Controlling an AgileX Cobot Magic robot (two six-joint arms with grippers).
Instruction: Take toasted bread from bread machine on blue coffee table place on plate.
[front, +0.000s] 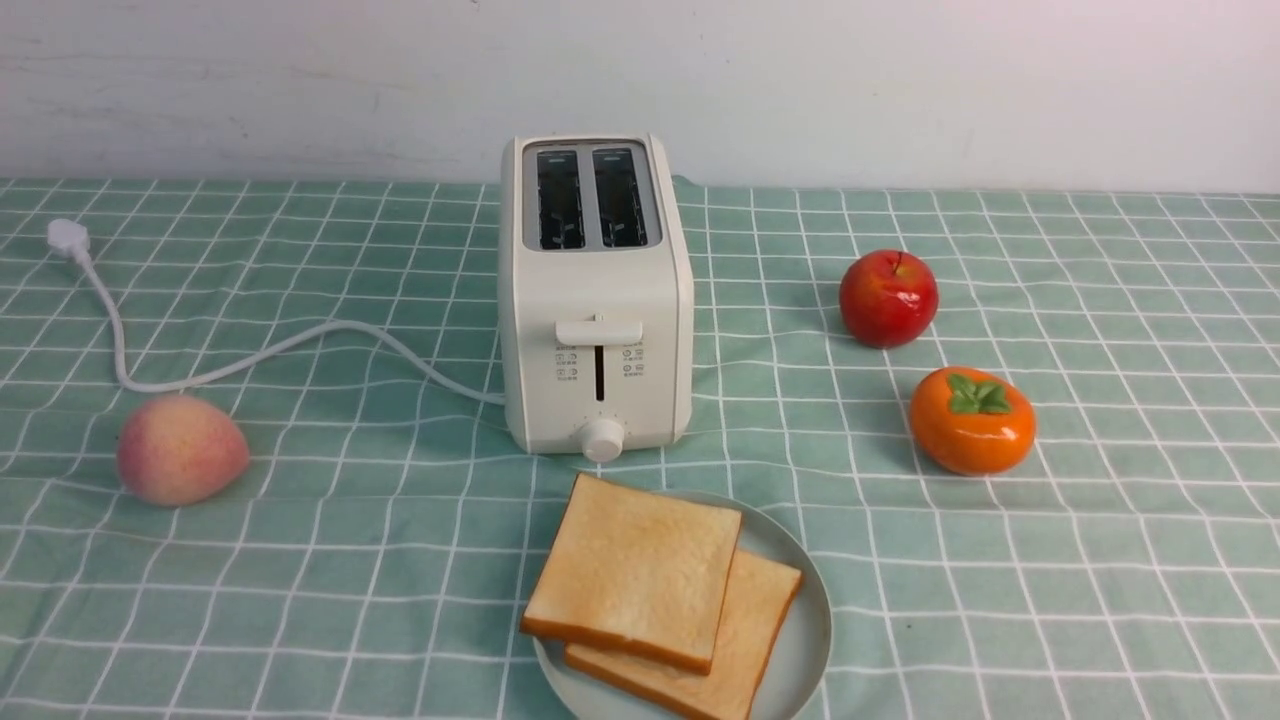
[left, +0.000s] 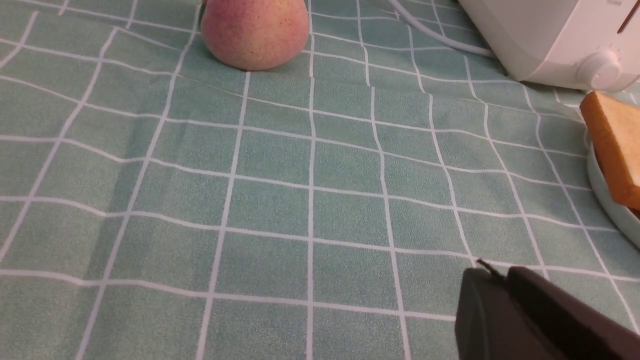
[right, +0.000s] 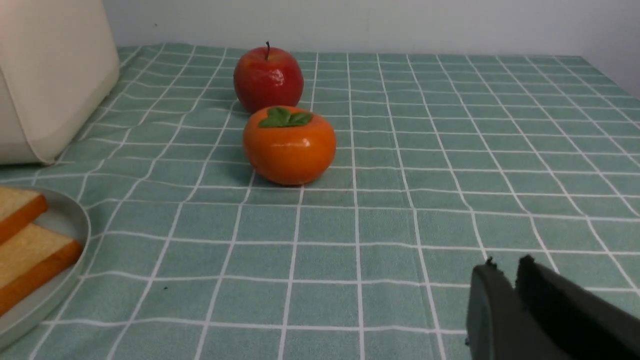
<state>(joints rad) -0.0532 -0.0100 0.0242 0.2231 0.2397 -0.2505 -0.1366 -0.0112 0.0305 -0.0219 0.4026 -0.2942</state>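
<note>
Toasted bread: two square slices (front: 640, 570) and (front: 745, 640) lie flat on the plate, the upper one overlapping the lower and shifted toward 10 o'clock of it in the front view; one corner of the upper slice hangs past the plate rim at 11 o'clock
Plate: pale blue-green (front: 805, 640), on the cloth just at 6 o'clock of the bread machine, its near edge cut off by the picture
Bread machine: cream-white (front: 597, 300), upright, both top slots dark with no slice showing, lever high, round knob at the base facing the plate
Cord: white (front: 250, 360), runs from the machine toward 9 o'clock, plug lying on the cloth
Blue coffee table: teal cloth with white grid (front: 1100, 560), slightly wrinkled
Peach: (front: 180, 448) at 8 o'clock of the machine, well apart
Apple: red (front: 888, 298) at 3 o'clock of the machine
Persimmon: orange (front: 972, 420) near the apple, at 5 o'clock of it
Left gripper: (left: 492, 275) dark fingers pressed together, holding nothing, above bare cloth
Right gripper: (right: 505, 267) a narrow slit between the fingers, nothing between them, above bare cloth
</note>
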